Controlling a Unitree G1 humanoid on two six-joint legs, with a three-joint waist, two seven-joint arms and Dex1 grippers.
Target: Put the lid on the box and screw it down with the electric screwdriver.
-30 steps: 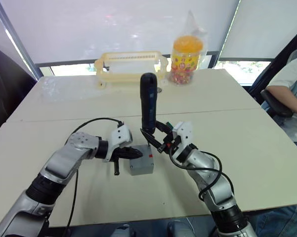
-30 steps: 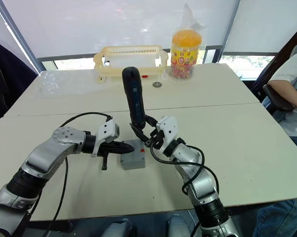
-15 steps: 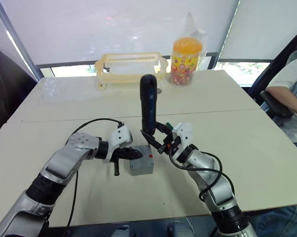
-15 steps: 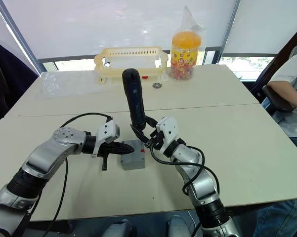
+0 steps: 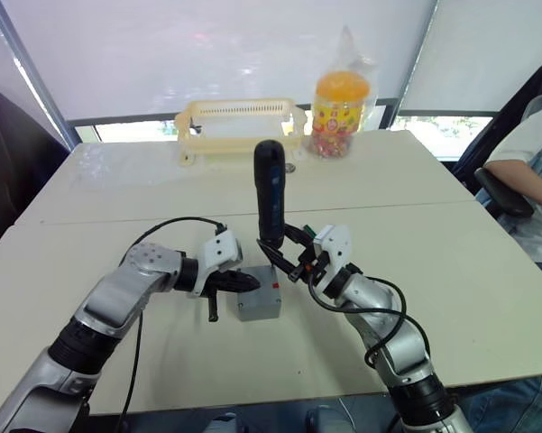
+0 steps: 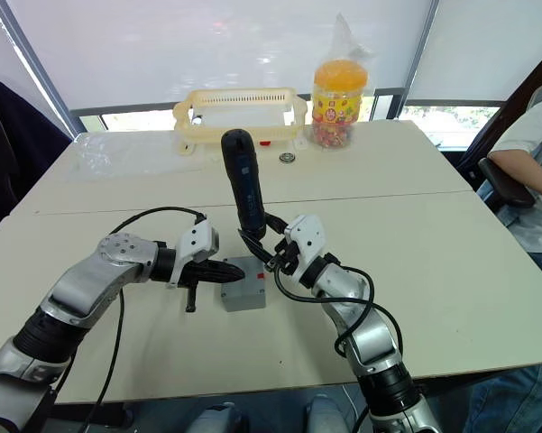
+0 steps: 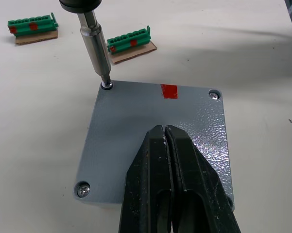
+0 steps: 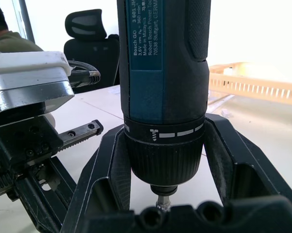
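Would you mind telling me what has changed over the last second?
Very little: the electric screwdriver in the right claw leaned slightly to the robot's left, bit still in the lid's corner screw. The shut left claw stays pressed on the lid.

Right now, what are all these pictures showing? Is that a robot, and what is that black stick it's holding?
Yes, it's a robot with two arms. Two pictures come from cameras in its head, looking down at a table. The other two come from little cameras on its wrists, so they look very close up.

The black stick is an electric screwdriver. The right end effector grips it and stands it upright, with its metal tip in a corner screw of the lid.

The lid sits on a small grey box. The left end effector is shut and presses down on the lid.

Farther back stand a cream basket and a jar of sweets.
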